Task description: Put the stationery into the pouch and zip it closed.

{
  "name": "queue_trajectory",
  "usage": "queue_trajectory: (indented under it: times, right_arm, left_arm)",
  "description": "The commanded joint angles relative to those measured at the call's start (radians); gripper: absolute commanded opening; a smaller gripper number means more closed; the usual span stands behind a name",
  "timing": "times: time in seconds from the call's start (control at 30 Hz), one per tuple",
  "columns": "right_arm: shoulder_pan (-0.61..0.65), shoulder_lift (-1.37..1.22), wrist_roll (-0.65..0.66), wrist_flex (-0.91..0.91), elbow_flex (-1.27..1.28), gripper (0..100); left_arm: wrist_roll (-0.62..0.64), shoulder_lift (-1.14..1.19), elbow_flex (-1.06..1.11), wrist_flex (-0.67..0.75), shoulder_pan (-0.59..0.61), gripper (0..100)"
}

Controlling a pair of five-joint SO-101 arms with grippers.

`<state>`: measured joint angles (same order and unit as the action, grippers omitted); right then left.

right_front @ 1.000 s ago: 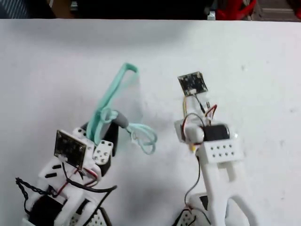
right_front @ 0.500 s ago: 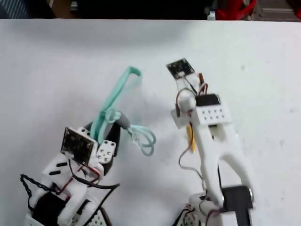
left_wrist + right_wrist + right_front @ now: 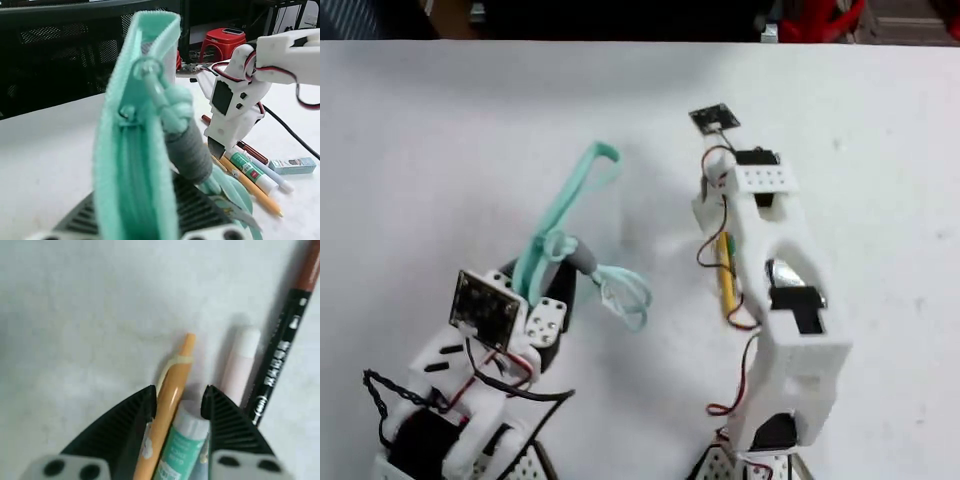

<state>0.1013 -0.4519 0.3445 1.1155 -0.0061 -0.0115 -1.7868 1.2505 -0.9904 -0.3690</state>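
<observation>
Holding the pouch: left gripper (image 3: 533, 283) clamped on the near end of the pouch (image 3: 565, 205); jaws pressed against both of its sides.
Pouch: mint green, held up on edge off the white table (image 3: 440, 130); it stretches away from the left arm towards the table's far side; its zip edge faces the left wrist camera; whether the zip is open or closed cannot be told.
Strap loop (image 3: 625, 292): mint green, hanging beside the pouch on the side towards the right arm; a grey sleeve (image 3: 189, 150) sits on it close to the gripper.
Right gripper (image 3: 177, 395): lowered over the stationery with jaws parted; its two black fingertips (image 3: 147, 396) straddle the orange pen (image 3: 172, 385) and the green-labelled tube (image 3: 185, 440); not closed on either.
Stationery: all lying on the table under and beside the right arm, well apart from the pouch; orange pen and green-labelled tube side by side, touching; white pen (image 3: 240, 365) just beside the tube, outside the jaws; brown pen (image 3: 285, 335) next to the white pen, farther out.
Small box (image 3: 292, 165): on the table near the pens' ends.
</observation>
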Motion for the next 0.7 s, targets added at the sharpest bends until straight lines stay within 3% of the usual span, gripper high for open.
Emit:
queue_trajectory:
  times: [0.0,0.47,0.67]
  right_arm:
    - [-0.001,-0.035,0.002,-0.004,-0.081,15.9]
    - [0.016,-0.07,0.002,-0.01,-0.091,15.7]
    - [0.018,-0.096,0.002,-0.008,-0.11,1.1]
  left_arm:
    - [-0.006,-0.002,-0.012,0.005,-0.005,2]
    - [-0.006,-0.002,-0.012,0.003,-0.005,2]
    - [-0.006,-0.002,-0.012,0.002,-0.005,2]
